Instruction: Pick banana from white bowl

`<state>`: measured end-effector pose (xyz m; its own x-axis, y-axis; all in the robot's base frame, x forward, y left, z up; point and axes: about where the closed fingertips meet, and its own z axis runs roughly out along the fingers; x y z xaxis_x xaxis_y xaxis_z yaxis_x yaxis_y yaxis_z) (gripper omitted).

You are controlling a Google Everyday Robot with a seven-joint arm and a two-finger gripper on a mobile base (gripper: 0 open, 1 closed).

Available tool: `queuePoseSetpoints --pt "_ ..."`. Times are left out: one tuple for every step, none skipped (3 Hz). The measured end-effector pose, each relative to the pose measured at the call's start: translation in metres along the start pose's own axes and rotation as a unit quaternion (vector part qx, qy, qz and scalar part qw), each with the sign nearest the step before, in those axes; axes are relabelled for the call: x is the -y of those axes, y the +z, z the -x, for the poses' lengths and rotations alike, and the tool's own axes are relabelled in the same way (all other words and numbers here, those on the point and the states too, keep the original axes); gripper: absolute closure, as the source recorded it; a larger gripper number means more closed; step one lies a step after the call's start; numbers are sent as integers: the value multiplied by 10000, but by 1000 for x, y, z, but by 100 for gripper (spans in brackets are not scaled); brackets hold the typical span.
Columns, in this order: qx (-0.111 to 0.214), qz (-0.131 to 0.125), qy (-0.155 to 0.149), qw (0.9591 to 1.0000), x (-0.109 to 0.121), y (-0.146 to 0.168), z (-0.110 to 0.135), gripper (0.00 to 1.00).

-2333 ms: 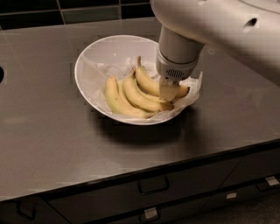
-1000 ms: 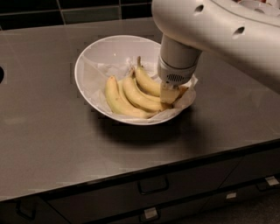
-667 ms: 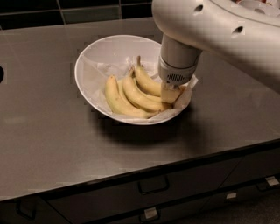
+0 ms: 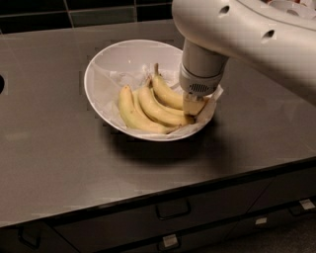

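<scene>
Camera view. My arm (image 4: 256, 34), a bulky limb cased in smooth white plastic, enters from the upper right and turns down into a pale grey cylindrical wrist (image 4: 200, 66). Below the wrist my gripper (image 4: 193, 105) is lowered into the right half of the wide, shallow, glossy white bowl (image 4: 98, 62). It sits at the lower end of the curved golden-yellow banana (image 4: 167, 93), which is the task object. The gripper is shut, but the wrist hides the contact, so I cannot tell whether it has hold of the fruit.

The golden-yellow banana lies in the bowl, rightmost of the bunch, with its thin stem pointing toward the far rim. Paler bananas (image 4: 143, 111), greenish-yellow, lie just beside it on its left. All curve the same way and touch along their lengths. Crumpled white paper (image 4: 121, 79) lines the bowl beneath them and juts over the rim near my gripper.

The bowl stands on a dull grey metal countertop (image 4: 49, 148). Dark drawers (image 4: 173, 210) with protruding bar handles run below its front edge, and dark glazed tiles (image 4: 98, 12) back it.
</scene>
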<state>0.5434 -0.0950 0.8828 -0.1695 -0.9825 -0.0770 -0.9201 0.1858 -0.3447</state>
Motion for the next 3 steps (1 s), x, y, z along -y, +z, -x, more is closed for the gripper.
queuePoseSetpoints --pt "7 -9 2 10000 0 -1 0 100" --pt "222 -116 73 9997 6 -11 -4 100" --pt "507 -313 142 9981 11 -31 -5 100"
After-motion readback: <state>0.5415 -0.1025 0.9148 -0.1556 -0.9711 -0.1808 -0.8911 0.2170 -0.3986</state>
